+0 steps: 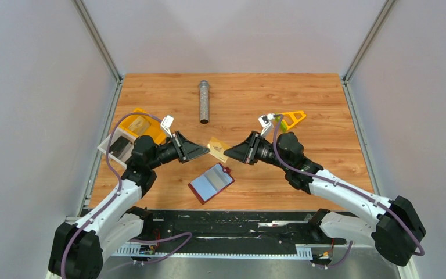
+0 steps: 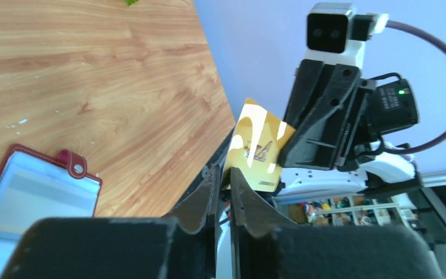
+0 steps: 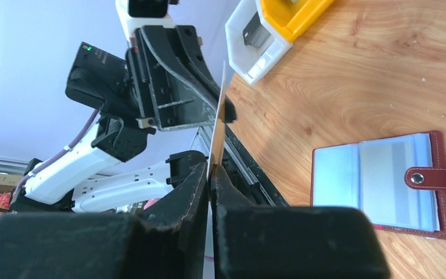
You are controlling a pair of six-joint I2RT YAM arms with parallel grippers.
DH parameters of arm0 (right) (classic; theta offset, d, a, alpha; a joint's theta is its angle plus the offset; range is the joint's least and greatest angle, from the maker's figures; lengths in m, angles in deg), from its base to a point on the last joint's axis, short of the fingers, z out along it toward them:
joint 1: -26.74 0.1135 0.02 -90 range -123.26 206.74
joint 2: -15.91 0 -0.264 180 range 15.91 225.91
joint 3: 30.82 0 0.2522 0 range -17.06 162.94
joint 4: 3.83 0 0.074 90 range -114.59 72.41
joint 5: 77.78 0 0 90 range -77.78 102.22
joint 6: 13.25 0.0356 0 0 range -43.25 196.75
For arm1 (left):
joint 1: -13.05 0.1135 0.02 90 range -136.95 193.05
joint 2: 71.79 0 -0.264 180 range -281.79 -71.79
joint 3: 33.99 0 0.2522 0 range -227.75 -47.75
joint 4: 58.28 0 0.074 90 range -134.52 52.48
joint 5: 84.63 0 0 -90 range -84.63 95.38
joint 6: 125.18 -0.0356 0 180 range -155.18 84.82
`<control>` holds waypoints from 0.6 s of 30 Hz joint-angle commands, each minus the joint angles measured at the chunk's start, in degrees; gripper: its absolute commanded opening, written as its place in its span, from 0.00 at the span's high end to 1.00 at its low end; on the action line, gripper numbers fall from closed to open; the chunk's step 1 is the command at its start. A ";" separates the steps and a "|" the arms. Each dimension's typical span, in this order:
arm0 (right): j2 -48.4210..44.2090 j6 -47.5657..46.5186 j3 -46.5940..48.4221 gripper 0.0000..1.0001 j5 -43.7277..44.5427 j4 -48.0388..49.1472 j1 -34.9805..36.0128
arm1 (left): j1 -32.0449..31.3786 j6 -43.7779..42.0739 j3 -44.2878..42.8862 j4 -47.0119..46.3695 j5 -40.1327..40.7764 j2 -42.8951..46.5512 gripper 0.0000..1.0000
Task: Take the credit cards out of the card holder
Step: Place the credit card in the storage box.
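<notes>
Card, thin tan-gold rectangle, gripped from both sides above the wooden table.
Left claw and right claw each clench one edge; the open dark-red folding card holder lies flat nearby.

On the wood-grain bench, the open dark-red folding card holder lies front centre. Above and just behind it, the tan-gold flat rectangular card sits between the left hand and the right hand. The grey metal cylinder lies further behind. The yellow plastic tray and the white plastic tray sit left, and the orange triangular piece sits right.
</notes>
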 commanded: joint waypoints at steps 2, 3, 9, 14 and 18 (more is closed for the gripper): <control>0.65 -2.02 -0.78 0.90 -6.16 1.21 0.47 | -0.23 0.33 -1.43 -4.65 0.20 0.25 0.99; 0.52 -3.39 -0.71 0.89 -6.54 -0.09 0.47 | -0.19 0.20 -1.42 -4.52 0.13 0.34 1.00; -2.38 -15.22 2.25 0.72 -8.29 -10.56 0.07 | -0.16 -2.19 -1.83 -3.41 -2.80 -0.32 1.00; -5.12 -25.65 7.19 0.48 -10.15 -22.81 -3.24 | -0.16 -6.23 -4.15 -0.53 -8.22 -2.62 1.00; -5.47 -33.47 12.28 0.39 -11.57 -30.51 -5.65 | -0.16 -9.69 -7.03 2.79 -15.85 -6.27 1.00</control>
